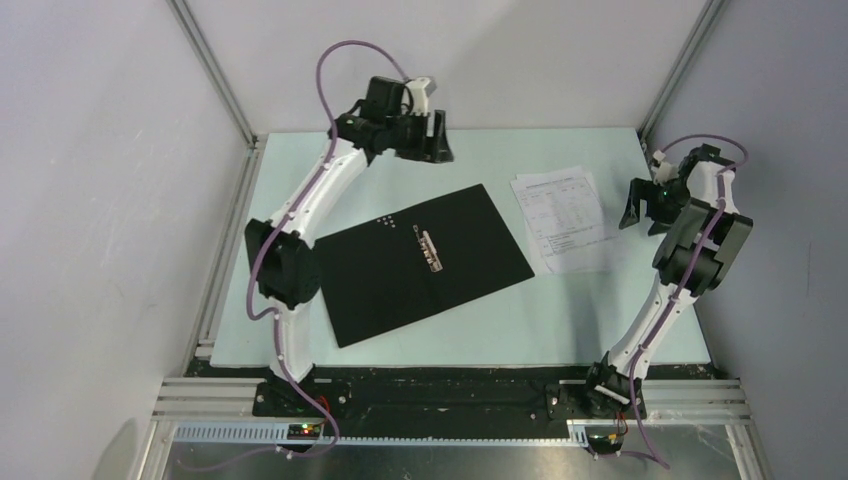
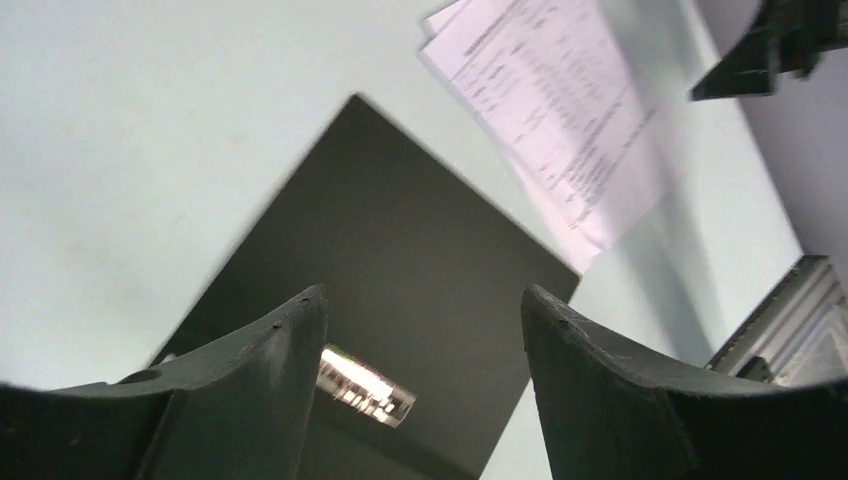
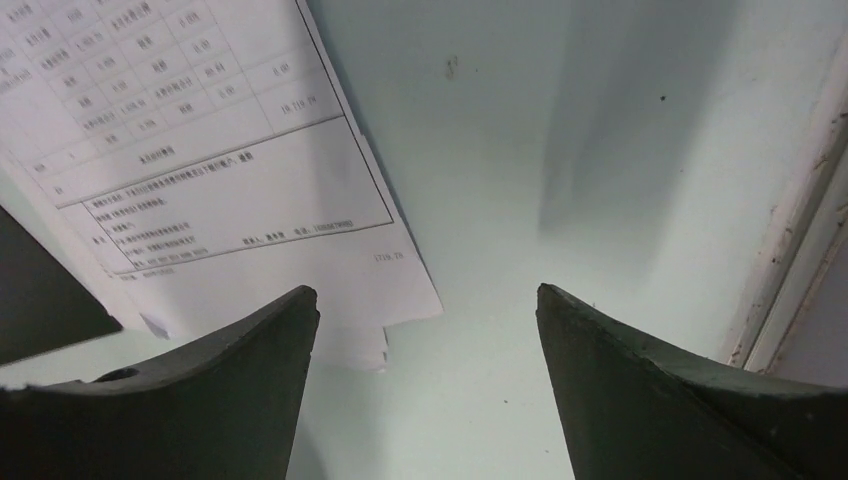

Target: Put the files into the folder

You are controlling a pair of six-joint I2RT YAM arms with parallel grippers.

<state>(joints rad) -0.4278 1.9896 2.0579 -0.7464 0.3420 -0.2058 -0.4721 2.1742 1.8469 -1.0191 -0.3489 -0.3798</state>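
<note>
The folder [image 1: 425, 265] lies open and flat mid-table, black inside up, its metal spine clip [image 1: 431, 249] in the middle. The files [image 1: 562, 212], white printed sheets, lie loosely stacked on the table just right of the folder. My left gripper [image 1: 440, 137] is open and empty, raised above the table beyond the folder's far corner; its wrist view shows the folder [image 2: 400, 260], the clip [image 2: 365, 385] and the files [image 2: 555, 110]. My right gripper [image 1: 645, 215] is open and empty, low down just right of the files; its wrist view shows the sheets' corner [image 3: 230, 180].
Aluminium frame rails run along the left edge [image 1: 225, 250] and the near edge [image 1: 450, 395] of the pale green table. Grey walls close in the back and sides. The right table edge [image 3: 800, 250] lies close to my right gripper.
</note>
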